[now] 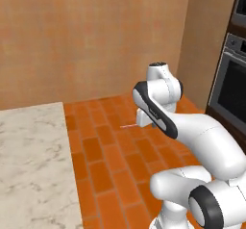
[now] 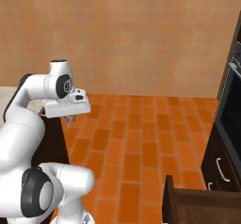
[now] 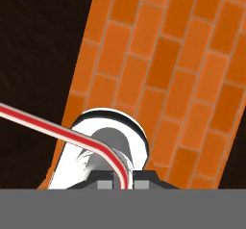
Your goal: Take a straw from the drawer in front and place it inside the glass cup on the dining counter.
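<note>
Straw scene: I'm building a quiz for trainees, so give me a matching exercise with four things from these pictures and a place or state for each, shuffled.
Things:
1. straw
2. claw
3. dining counter
4. drawer

Places or states:
A. pulled out, at the lower right of the right base view
B. marbled top at the left of the left base view
C. shut, over the brick floor
D. pinched at its bent end, sticking out sideways

Pairs: 1-D, 2-C, 3-B, 4-A
</note>
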